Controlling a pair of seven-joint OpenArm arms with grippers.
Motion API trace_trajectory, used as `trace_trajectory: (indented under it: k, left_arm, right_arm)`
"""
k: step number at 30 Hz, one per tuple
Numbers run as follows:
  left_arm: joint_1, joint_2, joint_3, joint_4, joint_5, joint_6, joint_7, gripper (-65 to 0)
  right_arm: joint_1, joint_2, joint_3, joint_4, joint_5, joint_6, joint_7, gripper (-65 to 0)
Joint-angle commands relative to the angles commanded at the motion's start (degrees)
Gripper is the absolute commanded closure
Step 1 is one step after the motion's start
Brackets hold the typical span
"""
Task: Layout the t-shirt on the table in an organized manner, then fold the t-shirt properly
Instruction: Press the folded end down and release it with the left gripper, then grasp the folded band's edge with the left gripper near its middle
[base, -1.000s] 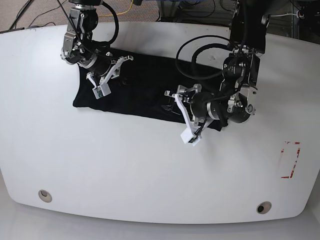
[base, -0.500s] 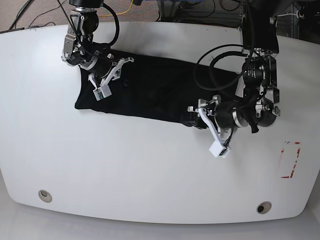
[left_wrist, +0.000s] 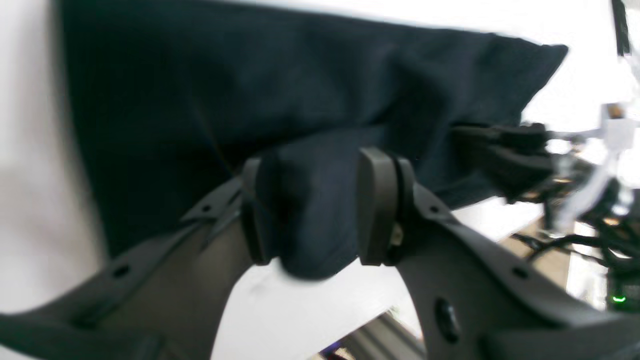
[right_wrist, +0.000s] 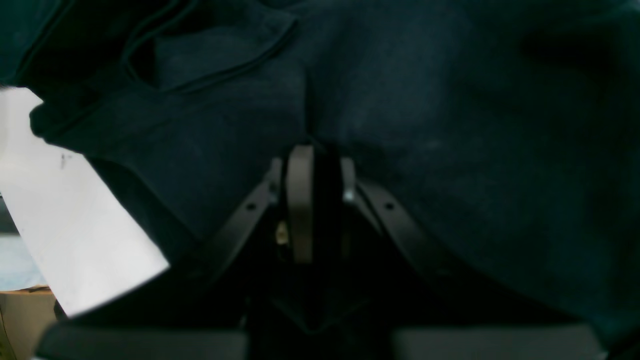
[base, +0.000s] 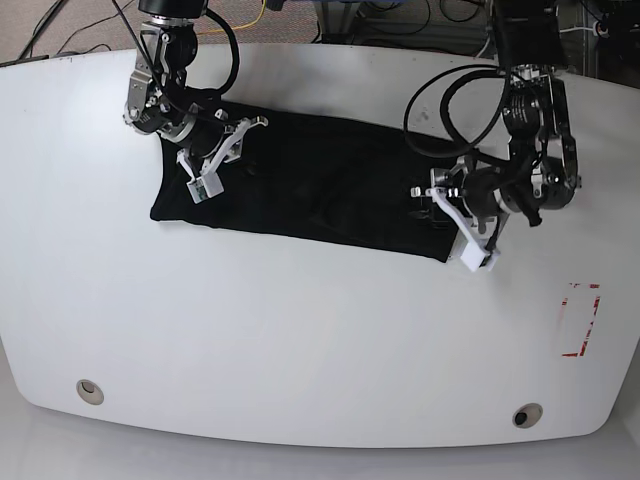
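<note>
Plain black soft-fabric t-shirt (base: 300, 180) is pinched by right gripper (right_wrist: 315, 200) only, presumably for stretching flat.

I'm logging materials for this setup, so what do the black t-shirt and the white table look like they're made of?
The black short-sleeved t-shirt looks like soft matte knit fabric, probably cotton: it lies in folds beyond the left gripper pads and shows a stitched hem in the right wrist view. The large white table looks like smooth glossy laminate or painted board, with soft reflections; the exact material is unclear.
</note>
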Motion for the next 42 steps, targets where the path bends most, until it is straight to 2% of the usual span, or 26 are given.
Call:
trace_trajectory:
  k: [4, 10, 17, 25, 34, 42]
  left_arm:
    - [5.5, -0.8, -1.3, 5.0, 1.8, 0.0, -0.6, -23.2]
    - [8.6, -2.5, -3.6, 5.3, 0.6, 0.0, -2.6, -23.2]
    - [10.5, -2.7, -3.6, 5.2, 1.0, 0.0, -7.8, -23.2]
    - [8.5, -1.5, -2.7, 4.8, 1.1, 0.0, -7.8, -23.2]
    - [6.3, 0.0, 0.6, 2.7, 4.7, -0.1, -8.0, -23.2]
    - [6.1, 0.6, 1.4, 2.6, 5.1, -0.1, -8.0, -23.2]
  right_arm:
    - [0.2, 0.0, 0.0, -0.8, 0.0, 0.0, 0.0, -6.3]
    - [0.3, 0.0, 0.0, -1.3, 0.0, 0.0, 0.0, -6.3]
    - [0.3, 0.0, 0.0, -1.5, 0.0, 0.0, 0.0, -6.3]
    - [0.3, 0.0, 0.0, -1.5, 0.0, 0.0, 0.0, -6.3]
    - [0.3, 0.1, 0.0, -1.5, 0.0, 0.0, 0.0, -6.3]
    - [0.3, 0.1, 0.0, -1.5, 0.0, 0.0, 0.0, -6.3]
